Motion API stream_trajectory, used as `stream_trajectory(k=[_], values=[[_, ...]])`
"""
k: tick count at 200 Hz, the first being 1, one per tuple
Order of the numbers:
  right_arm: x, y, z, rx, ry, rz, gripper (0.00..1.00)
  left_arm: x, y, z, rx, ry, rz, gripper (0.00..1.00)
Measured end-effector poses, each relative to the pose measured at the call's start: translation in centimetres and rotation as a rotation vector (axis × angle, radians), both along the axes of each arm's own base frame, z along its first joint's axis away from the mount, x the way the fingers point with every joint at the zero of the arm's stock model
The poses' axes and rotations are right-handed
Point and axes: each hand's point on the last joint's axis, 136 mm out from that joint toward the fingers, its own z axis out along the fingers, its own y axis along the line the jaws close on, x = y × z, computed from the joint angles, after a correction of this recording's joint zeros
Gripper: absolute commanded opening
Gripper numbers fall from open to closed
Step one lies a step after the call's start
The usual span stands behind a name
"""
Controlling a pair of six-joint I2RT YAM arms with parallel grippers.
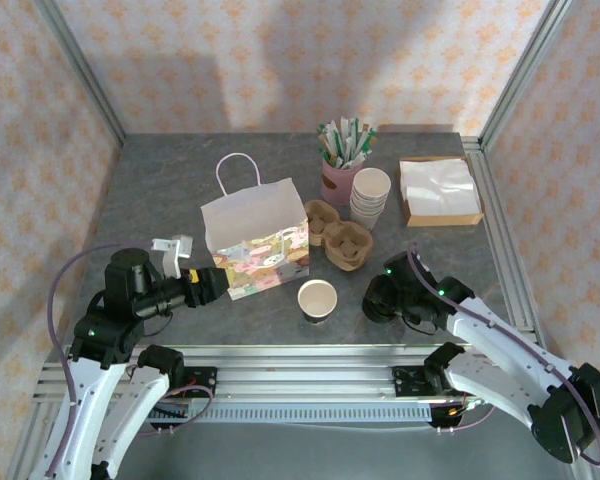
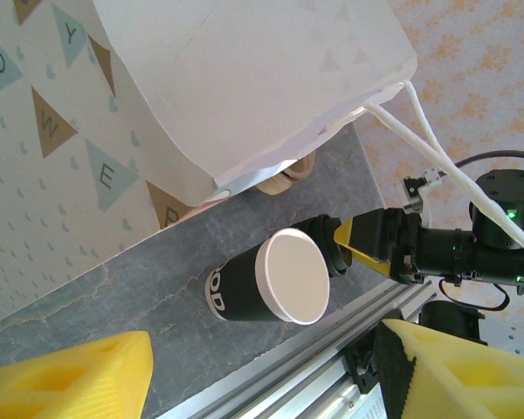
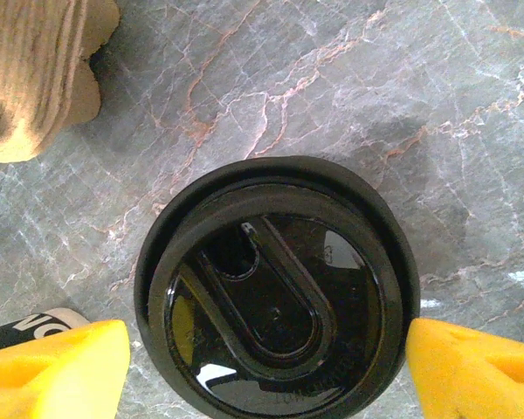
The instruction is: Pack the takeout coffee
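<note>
Top external view: coffee cup sits lidless at lower centre, outside the paper bag. Right gripper straddles the black lid wide, fingers at its rim, not squeezing. Left gripper gapes empty. Lidding and bagging both left, I'd say.

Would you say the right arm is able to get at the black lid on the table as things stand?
Probably yes: the right gripper sits over the black lid with its jaws open on either side, and nothing lies between.
</note>
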Motion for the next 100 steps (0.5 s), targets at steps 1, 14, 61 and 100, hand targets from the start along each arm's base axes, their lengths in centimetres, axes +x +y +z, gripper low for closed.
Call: stream_trajectory(k=[1,14,61,100], values=[[0.00,-0.01,-0.02,-0.001,0.000,0.000,0.79,0.00,0.00,0.00,0.000,0.000,0.000,0.69],[0.01,-0.09,-0.24,0.001,0.002,-0.007,0.77,0.00,0.00,0.00,0.000,0.000,0.000,0.69],[0.29,0.07,-0.51,0.011,-0.005,-0.016,0.74,0.00,0.00,0.00,0.000,0.000,0.000,0.69],[0.42,0.17,-0.44,0.016,-0.010,-0.018,0.70,0.00,0.00,0.00,0.000,0.000,0.000,0.69]])
